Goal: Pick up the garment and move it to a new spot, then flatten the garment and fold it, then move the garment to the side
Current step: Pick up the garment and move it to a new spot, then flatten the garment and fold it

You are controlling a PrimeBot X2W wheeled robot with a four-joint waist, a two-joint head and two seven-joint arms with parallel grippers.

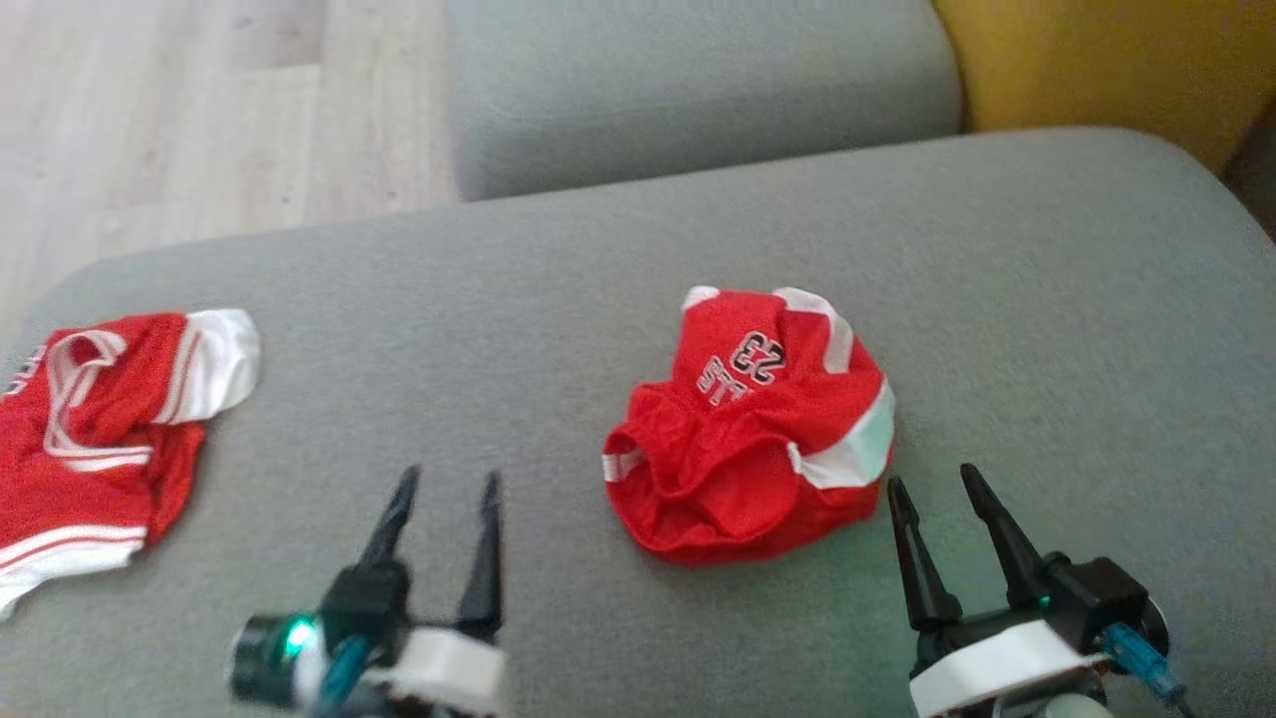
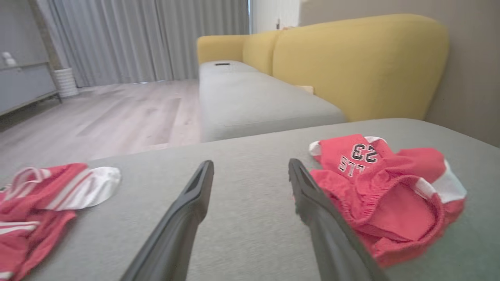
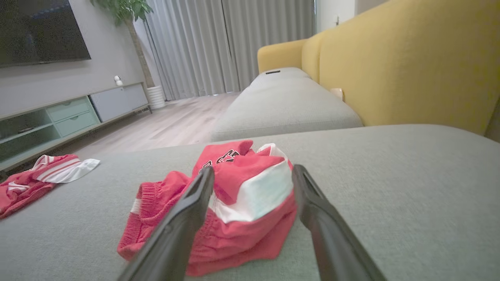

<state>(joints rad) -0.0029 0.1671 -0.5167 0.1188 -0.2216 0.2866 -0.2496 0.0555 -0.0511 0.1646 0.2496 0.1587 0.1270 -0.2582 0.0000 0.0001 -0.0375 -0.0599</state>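
Head view, left gripper (image 1: 451, 475), right gripper (image 1: 931, 477), both agape, garment (image 1: 748, 429), right wrist view, television (image 3: 39, 31)

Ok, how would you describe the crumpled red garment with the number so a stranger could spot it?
On the wide grey cushion two red-and-white garments lie well apart. The one meant is the bunched heap right of centre. Unlike the flatter striped garment at the left edge, it shows a printed 23 and lettering on top.

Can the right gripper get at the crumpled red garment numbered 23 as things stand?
Probably yes: the right gripper stands open just beside the crumpled garment on the grey cushion, with nothing between them.
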